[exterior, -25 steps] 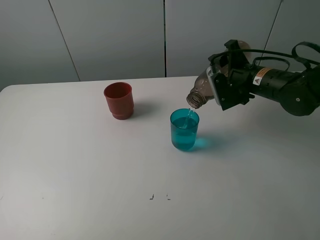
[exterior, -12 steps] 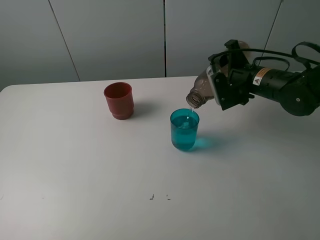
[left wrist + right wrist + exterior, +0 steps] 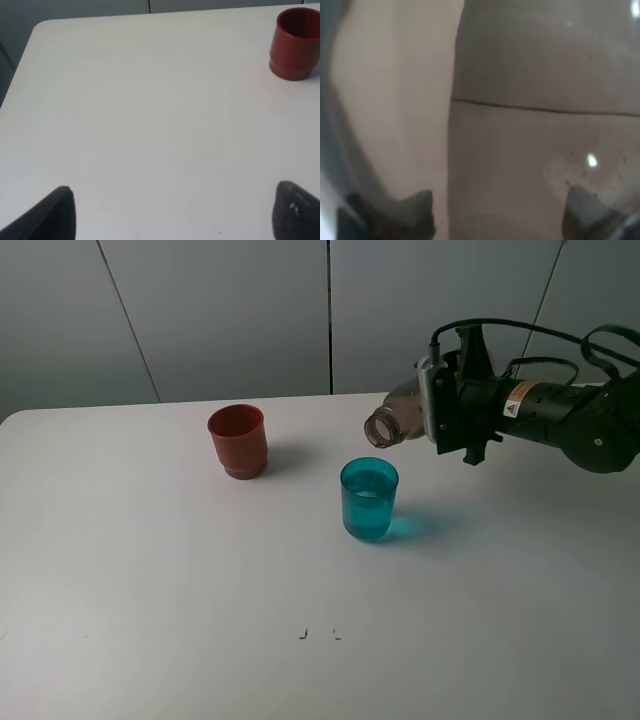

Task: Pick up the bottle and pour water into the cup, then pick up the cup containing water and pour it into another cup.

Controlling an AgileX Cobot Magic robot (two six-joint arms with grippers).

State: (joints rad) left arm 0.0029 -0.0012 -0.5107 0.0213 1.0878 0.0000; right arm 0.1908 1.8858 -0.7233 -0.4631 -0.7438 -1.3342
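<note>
My right gripper (image 3: 445,410) is shut on the smoky grey-brown bottle (image 3: 397,418), holding it nearly level above the table with its open mouth toward the left. The bottle fills the right wrist view (image 3: 520,125). The teal cup (image 3: 369,500) stands just below and left of the bottle mouth, with water in it. The red-brown cup (image 3: 238,441) stands upright farther left; it also shows in the left wrist view (image 3: 296,44). My left gripper (image 3: 172,212) is open over bare table, far from both cups.
The white table (image 3: 150,590) has a rounded far-left corner (image 3: 40,27). Grey wall panels (image 3: 230,310) rise behind the far edge. Two small dark marks (image 3: 318,634) lie near the front middle.
The right gripper has rotated the bottle back up from its downward tilt to nearly level. The stream of water into the teal cup has stopped. The cups have not moved.
</note>
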